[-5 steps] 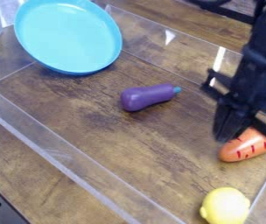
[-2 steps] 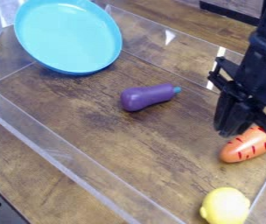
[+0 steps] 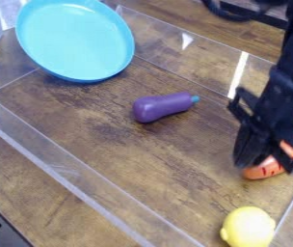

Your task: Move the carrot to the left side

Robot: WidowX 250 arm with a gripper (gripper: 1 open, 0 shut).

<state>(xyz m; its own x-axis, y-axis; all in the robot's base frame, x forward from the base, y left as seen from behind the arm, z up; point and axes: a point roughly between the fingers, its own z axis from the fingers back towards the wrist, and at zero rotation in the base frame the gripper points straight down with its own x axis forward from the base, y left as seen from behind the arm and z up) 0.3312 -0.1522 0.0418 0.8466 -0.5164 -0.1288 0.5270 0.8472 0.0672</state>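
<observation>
The orange carrot [image 3: 277, 169] lies on the wooden table at the right, its green top pointing right. The black gripper [image 3: 253, 161] points straight down and stands over the carrot's left half, hiding most of it. Its fingers look pressed together, low at the carrot. I cannot tell whether they touch it.
A purple eggplant [image 3: 162, 106] lies in the middle of the table. A yellow lemon [image 3: 249, 228] sits at the bottom right, close below the carrot. A blue plate [image 3: 74, 39] leans at the top left. Clear plastic walls [image 3: 59, 166] border the work area.
The gripper has come down onto the carrot's left end and now covers more of it. The carrot, eggplant and lemon have not moved.
</observation>
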